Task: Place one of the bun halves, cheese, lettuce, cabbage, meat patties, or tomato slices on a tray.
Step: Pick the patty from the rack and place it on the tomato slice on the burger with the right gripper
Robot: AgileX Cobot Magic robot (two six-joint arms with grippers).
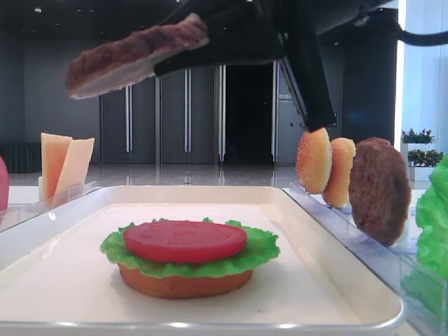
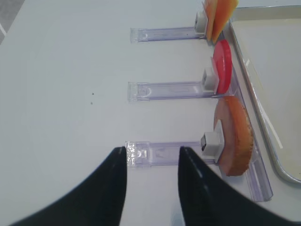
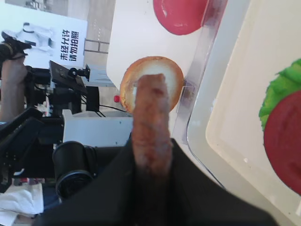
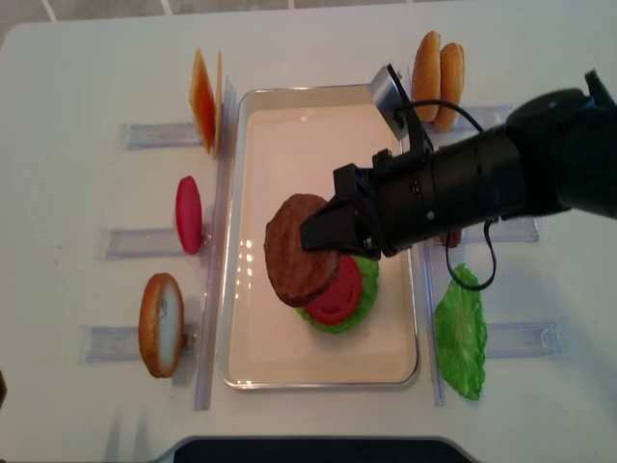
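Note:
My right gripper (image 4: 330,231) is shut on a dark brown meat patty (image 4: 301,251) and holds it in the air over the cream tray (image 4: 280,154). The patty (image 1: 133,52) hangs tilted, above and left of a stack on the tray: a flat bun half (image 1: 185,283), lettuce (image 1: 260,248) and a tomato slice (image 1: 185,240). In the right wrist view the patty (image 3: 150,117) stands edge-on between the black fingers. My left gripper (image 2: 153,153) is open and empty over the white table, beside a clear rack holding a bun half (image 2: 235,136).
Clear racks flank the tray. On the left stand cheese (image 4: 202,87), a tomato slice (image 4: 189,214) and a bun half (image 4: 161,324). On the right stand two bun halves (image 4: 439,68), another patty (image 1: 380,189) and a lettuce leaf (image 4: 463,333).

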